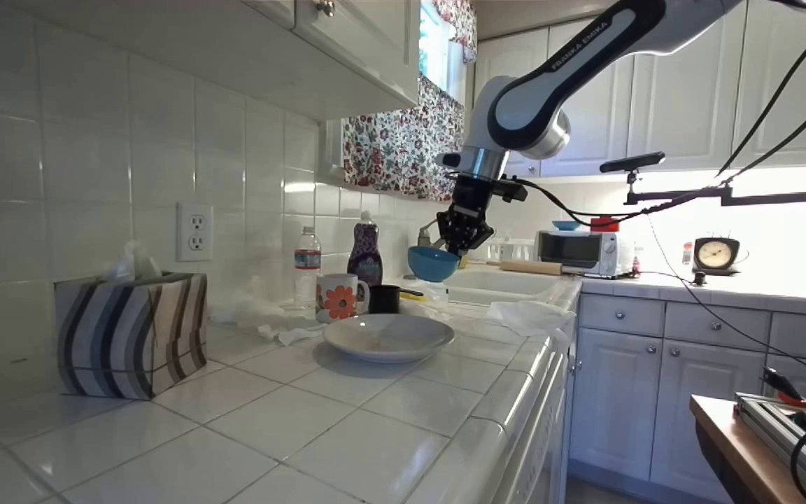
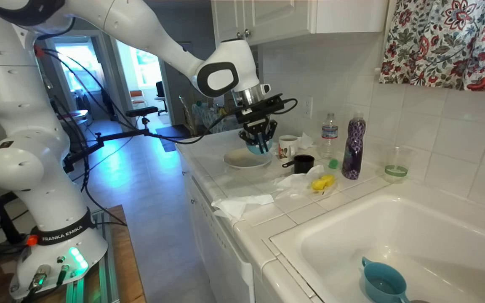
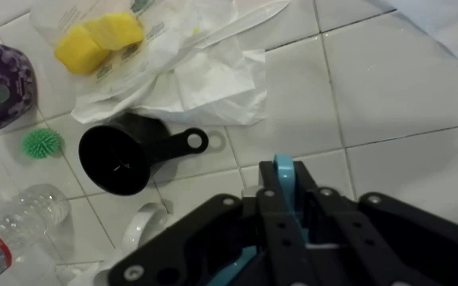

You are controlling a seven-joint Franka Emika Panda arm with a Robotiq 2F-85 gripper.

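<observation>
My gripper (image 1: 455,246) is shut on the handle of a blue cup (image 1: 432,264), which is off the counter. In the wrist view the blue handle (image 3: 285,169) stands between the two fingertips, and the fingers hide most of the cup body. An exterior view shows the cup (image 2: 256,148) partly behind the fingers, close to a white plate (image 2: 246,160); the exact height over it is hard to tell. That plate (image 1: 389,337) lies flat on the tiles. A black measuring cup (image 3: 117,159) and a flowered mug (image 1: 336,297) stand near.
Around the gripper are a purple soap bottle (image 2: 354,147), a water bottle (image 2: 329,134), a yellow object (image 2: 323,182) and plastic wrap (image 2: 295,183). A striped tissue box (image 1: 130,332) stands on the counter. The sink (image 2: 394,219) holds another blue cup (image 2: 385,281). Cabinets (image 1: 347,49) overhang.
</observation>
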